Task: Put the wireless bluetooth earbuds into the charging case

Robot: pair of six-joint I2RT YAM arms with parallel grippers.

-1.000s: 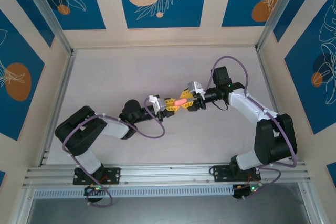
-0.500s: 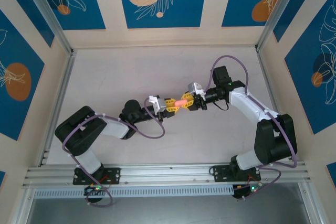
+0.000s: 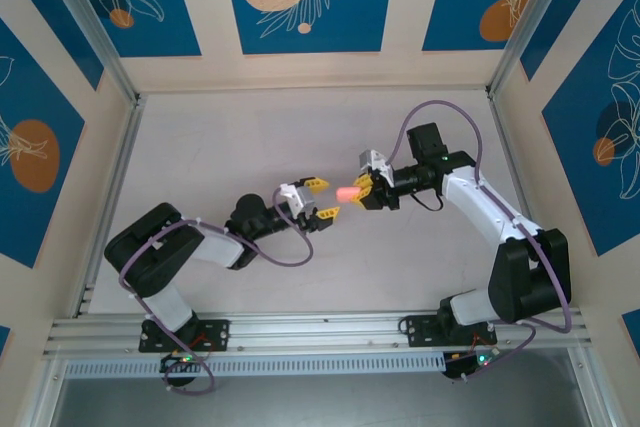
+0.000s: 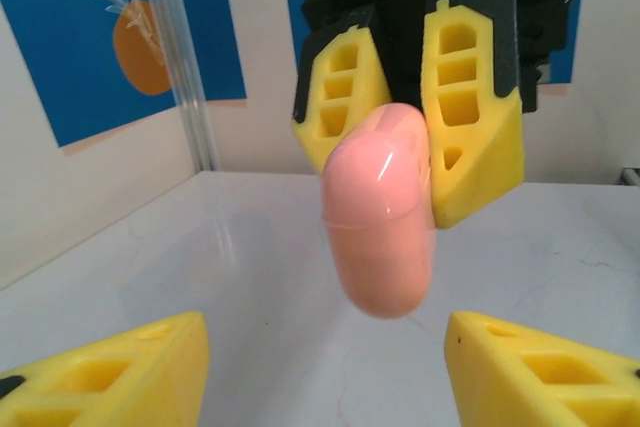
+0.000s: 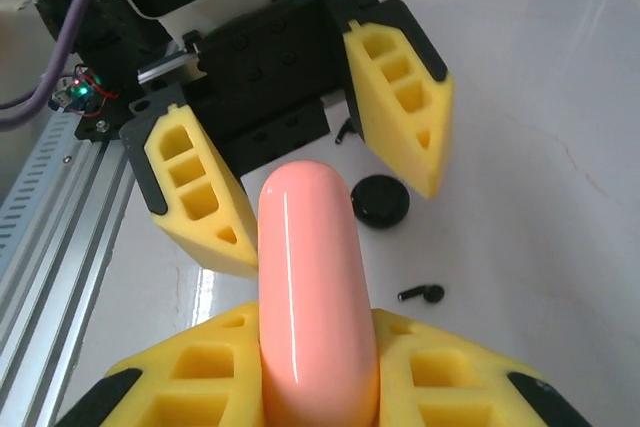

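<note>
Near the middle of the surface (image 3: 200, 147), the left gripper (image 3: 327, 198) is holding its yellow fingers spread wide apart, gripping nothing, with their tips pointing right toward the charging case (image 4: 380, 227). The case, a smooth pink capsule, is hanging above the surface just beyond those tips, not touching them. The right gripper (image 3: 361, 190) is clamping the case's far end between its own yellow fingers. In the right wrist view, a black round disc (image 5: 380, 200) is lying on the surface below the open left fingers, and two tiny black earbuds are lying near it, apart from the disc.
</note>
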